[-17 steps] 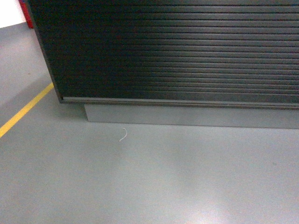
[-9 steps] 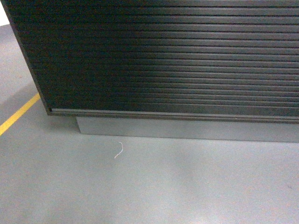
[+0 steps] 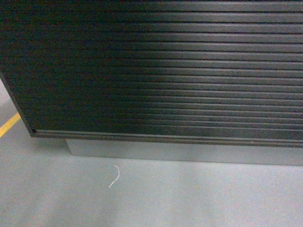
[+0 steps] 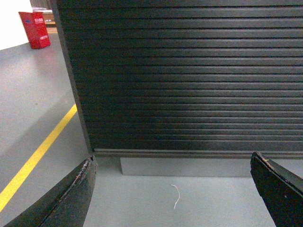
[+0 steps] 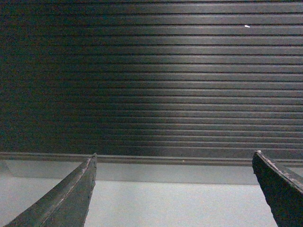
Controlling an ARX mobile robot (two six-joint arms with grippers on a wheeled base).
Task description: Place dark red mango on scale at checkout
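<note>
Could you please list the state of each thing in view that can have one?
Left gripper: open, holding nothing, low over the floor.
Right gripper: open, holding nothing.
Checkout: upright on its grey plinth, only its ribbed front showing.
White string: loose on the floor, curled, before the plinth.
Red box: standing on the floor, far left.
Mango and scale: not in view.

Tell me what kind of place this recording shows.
Probably a shop or mock store: a dark checkout counter with a slatted front on a grey plinth, a smooth grey floor with a yellow line, and a red box by the far wall.
</note>
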